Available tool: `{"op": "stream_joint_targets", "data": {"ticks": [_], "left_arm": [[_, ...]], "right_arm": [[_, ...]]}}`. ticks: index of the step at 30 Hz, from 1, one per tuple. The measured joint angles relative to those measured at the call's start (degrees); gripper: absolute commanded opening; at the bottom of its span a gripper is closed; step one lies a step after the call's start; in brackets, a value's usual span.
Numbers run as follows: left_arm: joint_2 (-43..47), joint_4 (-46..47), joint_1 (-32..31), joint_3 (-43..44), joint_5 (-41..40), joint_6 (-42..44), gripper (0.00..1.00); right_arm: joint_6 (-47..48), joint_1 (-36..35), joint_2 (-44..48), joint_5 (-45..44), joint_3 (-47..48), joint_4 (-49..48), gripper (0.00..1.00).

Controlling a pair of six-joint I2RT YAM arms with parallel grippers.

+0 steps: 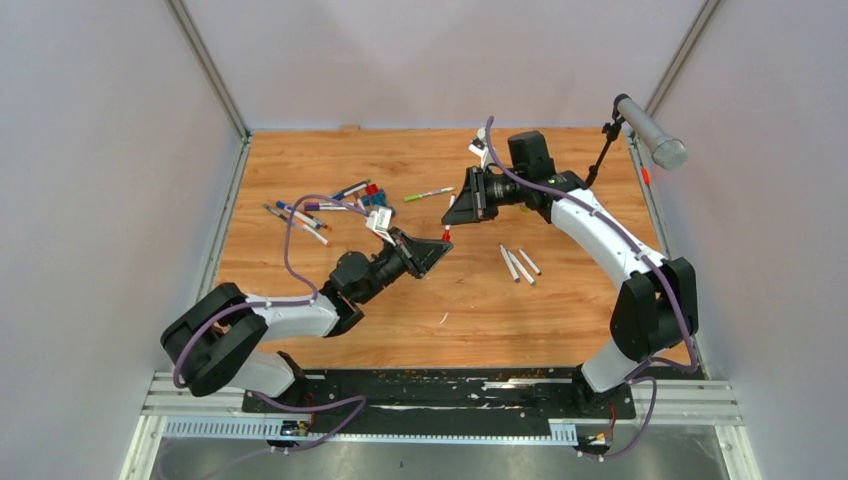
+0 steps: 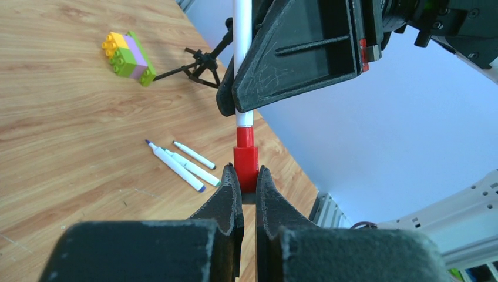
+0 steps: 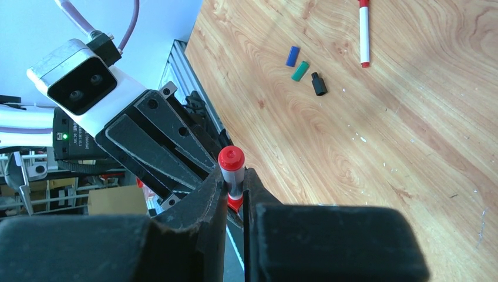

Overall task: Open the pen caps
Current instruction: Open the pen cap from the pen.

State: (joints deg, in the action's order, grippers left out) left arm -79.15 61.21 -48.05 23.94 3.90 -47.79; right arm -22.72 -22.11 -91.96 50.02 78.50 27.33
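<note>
— What do the arms look like?
— The left white-and-black jointed arm (image 1: 290,318) and the right white-and-black jointed arm (image 1: 600,225) have smooth white shells between bulky black joint housings. A thin purple cable (image 1: 288,240) loops along each one.
— And their ends?
— The left black two-finger gripper (image 2: 245,176) and the right black two-finger gripper (image 3: 234,179) have matte, wedge-shaped fingers, finely scratched. In the right wrist view, at ten o'clock, there is a white-and-silver camera box with two dark lenses (image 3: 82,82). A small green light (image 3: 65,136) glows at nine o'clock, and screws show on the finger plates.
</note>
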Motion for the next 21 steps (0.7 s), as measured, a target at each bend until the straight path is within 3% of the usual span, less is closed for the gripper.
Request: {"op": "stream_joint_targets", "data": {"ticks": [21], "left_arm": [[1.3, 4.0, -0.9, -3.8, 0.3, -4.7, 0.0]], "right_arm": [[-1.4, -0.3, 0.0, 1.0, 0.0, 3.3, 0.0]]}}
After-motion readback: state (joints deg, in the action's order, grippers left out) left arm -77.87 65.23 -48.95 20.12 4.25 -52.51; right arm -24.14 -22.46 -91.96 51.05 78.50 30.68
